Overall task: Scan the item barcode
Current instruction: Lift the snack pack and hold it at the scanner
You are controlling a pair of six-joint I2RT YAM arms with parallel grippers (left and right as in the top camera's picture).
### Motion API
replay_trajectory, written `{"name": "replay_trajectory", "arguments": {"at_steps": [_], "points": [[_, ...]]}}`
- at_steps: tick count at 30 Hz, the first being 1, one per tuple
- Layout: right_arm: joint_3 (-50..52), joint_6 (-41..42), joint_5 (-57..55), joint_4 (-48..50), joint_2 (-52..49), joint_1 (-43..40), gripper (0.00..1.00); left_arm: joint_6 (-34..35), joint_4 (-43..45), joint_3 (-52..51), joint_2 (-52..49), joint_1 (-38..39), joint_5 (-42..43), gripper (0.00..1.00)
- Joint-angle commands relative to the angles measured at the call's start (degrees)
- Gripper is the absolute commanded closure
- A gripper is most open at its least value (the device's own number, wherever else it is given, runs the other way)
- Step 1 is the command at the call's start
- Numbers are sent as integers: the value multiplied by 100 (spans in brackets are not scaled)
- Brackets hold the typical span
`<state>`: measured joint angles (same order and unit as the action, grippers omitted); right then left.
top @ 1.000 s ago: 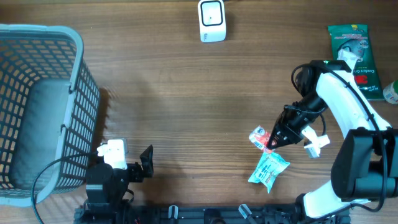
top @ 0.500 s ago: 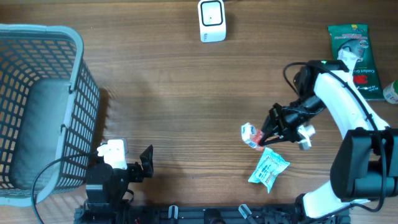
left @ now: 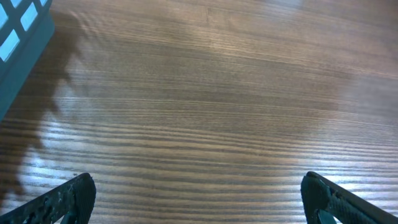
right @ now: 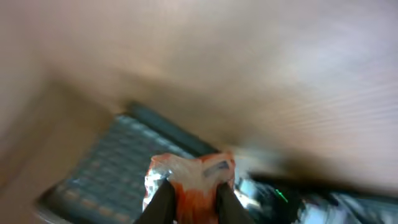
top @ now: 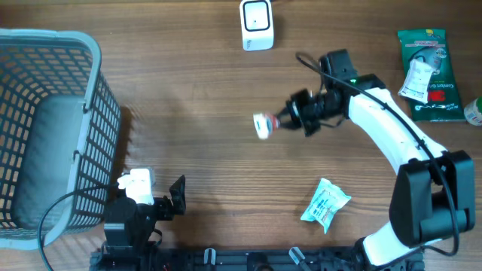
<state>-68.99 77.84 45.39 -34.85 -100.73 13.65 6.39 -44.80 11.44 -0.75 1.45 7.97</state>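
While my right hand pinches the small red-and-white packet by one end, the packet seems to hang clear of the tabletop, near the scanner but not yet in front of it. It looks light, soft and crinkly, a foil that could slip or fold. I judge the flat sealed edge the safest hold, since it leaves the printed faces bare for the scan. Squeezing the middle could crush what is inside. My left hand rests wide and empty, well apart.
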Motion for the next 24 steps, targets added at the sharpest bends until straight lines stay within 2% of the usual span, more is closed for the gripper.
{"name": "replay_trajectory", "arguments": {"at_steps": [1, 5, 11, 13, 19, 21, 24], "points": [[-92, 629, -887, 2022, -15, 227, 96, 50, 15, -26, 37, 15, -11, 0], [-92, 422, -2389, 4041, -15, 509, 96, 50, 15, -26, 37, 15, -11, 0], [-90, 131, -5344, 5442, -197, 929, 96, 50, 15, -26, 37, 15, -11, 0], [-92, -308, -5451, 6109, -476, 966, 96, 50, 15, -26, 37, 15, -11, 0], [-162, -374, -5462, 8682, -1904, 868, 96, 50, 15, -26, 37, 15, -11, 0], [-439, -374, -5447, 8983, -2330, 861, 96, 50, 15, -26, 37, 15, -11, 0], [-1209, -431, -5327, 8924, -2946, 863, 96, 50, 15, -26, 37, 15, -11, 0]]}}
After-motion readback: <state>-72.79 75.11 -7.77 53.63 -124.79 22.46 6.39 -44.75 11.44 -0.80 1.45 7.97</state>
